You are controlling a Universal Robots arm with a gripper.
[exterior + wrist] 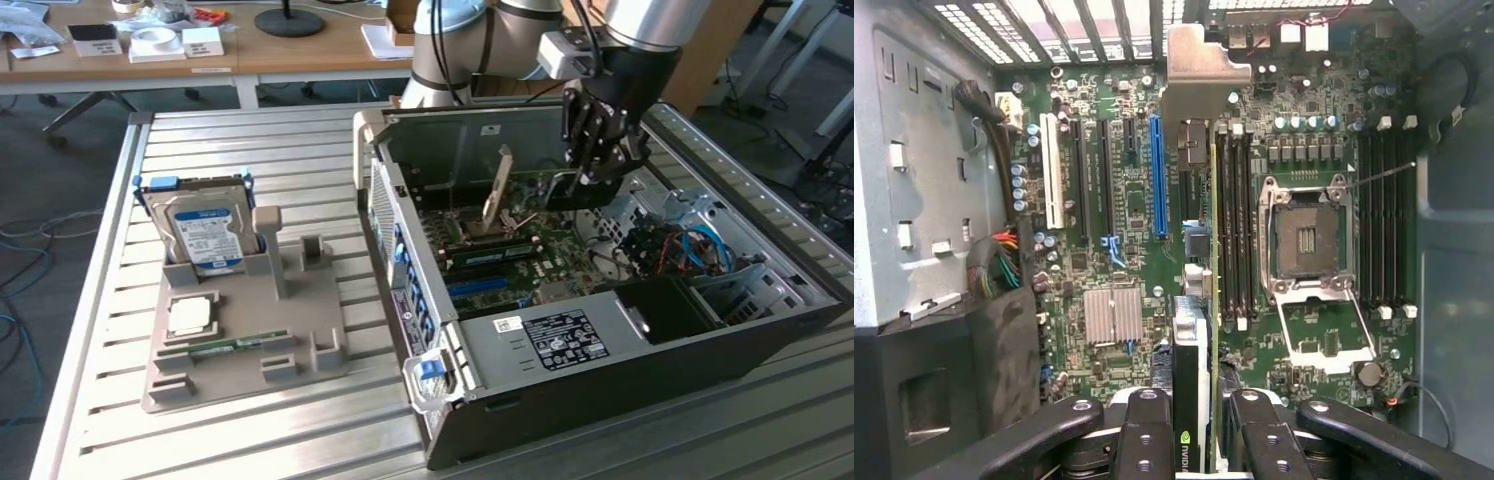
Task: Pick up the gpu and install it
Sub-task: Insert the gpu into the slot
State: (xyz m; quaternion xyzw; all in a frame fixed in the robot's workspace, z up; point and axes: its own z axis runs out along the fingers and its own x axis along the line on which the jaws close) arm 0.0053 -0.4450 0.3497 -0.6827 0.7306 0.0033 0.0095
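On a slatted metal table, near its edge at the exterior view's left, a grey moulded plastic holder carries a boxy silver hard drive with a blue-and-white label, standing upright. A small white square chip and a narrow green RAM stick lie flat at the holder's near edge.

Toward the table's edge at the exterior view's right sits a black desktop computer case, lying on its side with the panel off. The robot arm reaches down into it.

The arm's black multi-fingered gripper hangs inside the case, toward its back wall, over the green motherboard. Its fingers are pinched on either side of the gpu, a thin green expansion card with a black cooler and a silvery metal bracket. From the wrist it is seen edge-on and upright.

The pick-up looks done: the card is off the holder and in the arm's grip. Seating appears not yet done. The card hangs clear above the board, its edge running parallel to the long blue expansion slot and just beside it. Whether the two are truly aligned is hard to tell.
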